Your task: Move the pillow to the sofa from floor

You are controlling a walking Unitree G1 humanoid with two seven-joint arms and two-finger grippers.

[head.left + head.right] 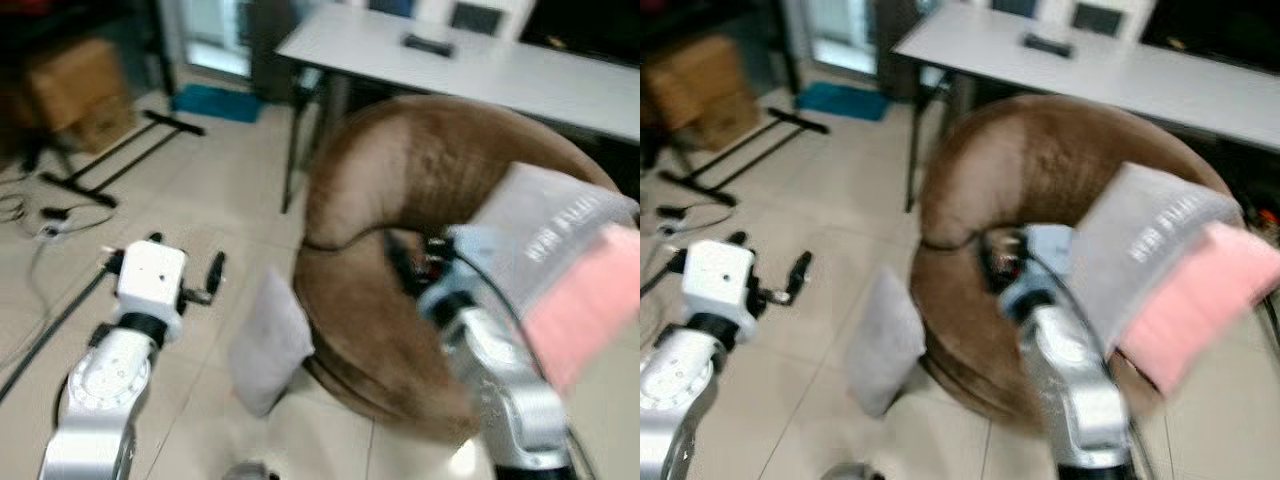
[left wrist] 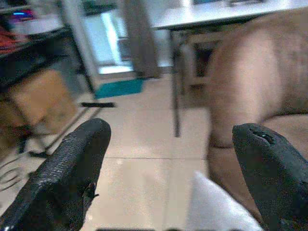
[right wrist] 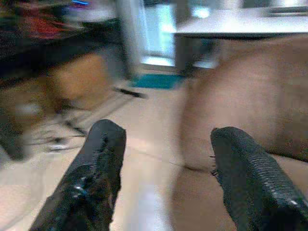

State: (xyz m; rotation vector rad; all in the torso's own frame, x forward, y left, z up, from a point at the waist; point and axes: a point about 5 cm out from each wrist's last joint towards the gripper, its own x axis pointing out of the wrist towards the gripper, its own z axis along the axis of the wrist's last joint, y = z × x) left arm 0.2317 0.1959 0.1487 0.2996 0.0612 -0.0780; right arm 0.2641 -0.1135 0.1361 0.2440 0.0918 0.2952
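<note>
A pale grey pillow stands on edge on the tiled floor, leaning against the front of the round brown sofa. My left gripper is open and empty, held above the floor to the left of the pillow, whose corner shows below the fingers. The right gripper is open too, with nothing between its fingers, raised over the sofa's seat. On the sofa's right side lie a grey cushion and a pink one.
A white table stands behind the sofa, one leg close to its left side. At far left are a cardboard box, a black floor stand, cables and a teal mat.
</note>
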